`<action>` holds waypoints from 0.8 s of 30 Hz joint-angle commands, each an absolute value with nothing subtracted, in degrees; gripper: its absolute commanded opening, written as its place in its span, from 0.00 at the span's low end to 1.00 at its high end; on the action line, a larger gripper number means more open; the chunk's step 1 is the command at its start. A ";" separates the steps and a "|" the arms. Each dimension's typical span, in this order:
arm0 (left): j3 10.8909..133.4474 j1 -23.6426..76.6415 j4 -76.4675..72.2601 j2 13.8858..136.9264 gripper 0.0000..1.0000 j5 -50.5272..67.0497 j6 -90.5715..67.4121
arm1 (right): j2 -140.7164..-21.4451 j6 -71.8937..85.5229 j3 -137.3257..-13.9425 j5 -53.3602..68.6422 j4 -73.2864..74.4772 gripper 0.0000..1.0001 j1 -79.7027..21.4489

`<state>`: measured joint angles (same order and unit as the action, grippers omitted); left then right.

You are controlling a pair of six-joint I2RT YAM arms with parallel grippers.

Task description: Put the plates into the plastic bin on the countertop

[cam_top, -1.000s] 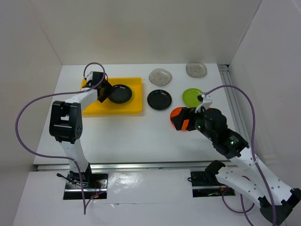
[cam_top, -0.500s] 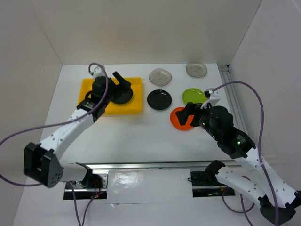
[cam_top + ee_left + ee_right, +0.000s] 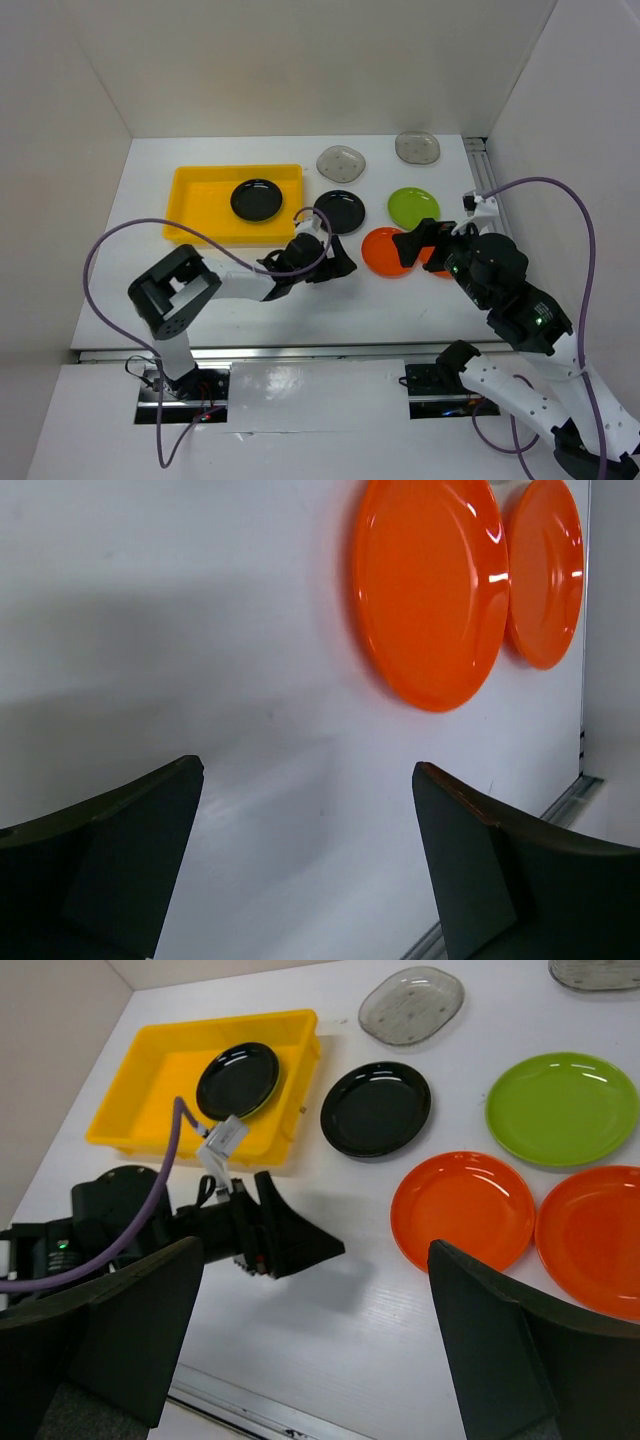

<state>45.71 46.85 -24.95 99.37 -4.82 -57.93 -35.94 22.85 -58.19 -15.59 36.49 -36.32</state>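
The yellow plastic bin (image 3: 200, 205) holds one black plate (image 3: 256, 199); both show in the right wrist view, the bin (image 3: 150, 1085) and the plate (image 3: 238, 1080). A second black plate (image 3: 339, 211), a lime-green plate (image 3: 413, 207), an orange plate (image 3: 385, 252) and two grey plates (image 3: 341, 162) (image 3: 417, 147) lie on the white countertop. A second orange plate (image 3: 595, 1240) lies right of the first (image 3: 463, 1210). My left gripper (image 3: 343, 264) is open and empty, low over the countertop, left of the orange plates (image 3: 430, 590). My right gripper (image 3: 418, 243) is open and empty above the orange plates.
White walls stand round the countertop (image 3: 300, 300). A metal rail (image 3: 484, 190) runs along the right edge. The left arm's purple cable (image 3: 130, 235) loops over the front left. The left arm lies low across the front of the countertop.
My left gripper left the black plate in the bin and swung right and forward, down near the orange plates. My right gripper backed away to the right, open; the orange plate lies on the countertop.
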 commanded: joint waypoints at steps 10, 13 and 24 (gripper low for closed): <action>60.73 47.02 -28.92 119.61 0.84 -3.43 -60.12 | -33.66 21.53 -59.50 -14.50 39.81 1.00 -35.95; 62.58 47.02 -26.37 121.54 0.76 -4.22 -60.82 | -33.13 21.53 -59.50 -14.50 39.81 1.00 -35.95; 64.95 45.88 -23.30 124.19 0.19 -4.13 -62.40 | -33.13 21.53 -58.36 -13.45 39.29 1.00 -35.95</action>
